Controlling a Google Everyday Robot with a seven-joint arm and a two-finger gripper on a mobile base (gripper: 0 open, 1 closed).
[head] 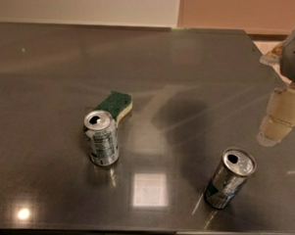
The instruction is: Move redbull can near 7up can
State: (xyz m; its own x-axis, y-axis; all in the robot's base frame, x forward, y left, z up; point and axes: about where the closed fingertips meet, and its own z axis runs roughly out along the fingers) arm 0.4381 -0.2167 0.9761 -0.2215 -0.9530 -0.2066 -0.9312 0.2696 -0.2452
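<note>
The redbull can (228,179) stands upright at the front right of the dark table; it is slim, silver with dark blue patches and an open silver top. The 7up can (102,138) stands upright at the left of centre; it is wider, silver-grey with a fine print panel and an open top. The two cans are far apart. My gripper (281,115) hangs at the right edge of the view, above and to the right of the redbull can, clear of it and holding nothing that I can see.
A green and yellow sponge (115,105) lies just behind the 7up can, close to it. The grey table (52,61) reflects ceiling lights. Its far edge meets a wall, and its right edge runs near the gripper.
</note>
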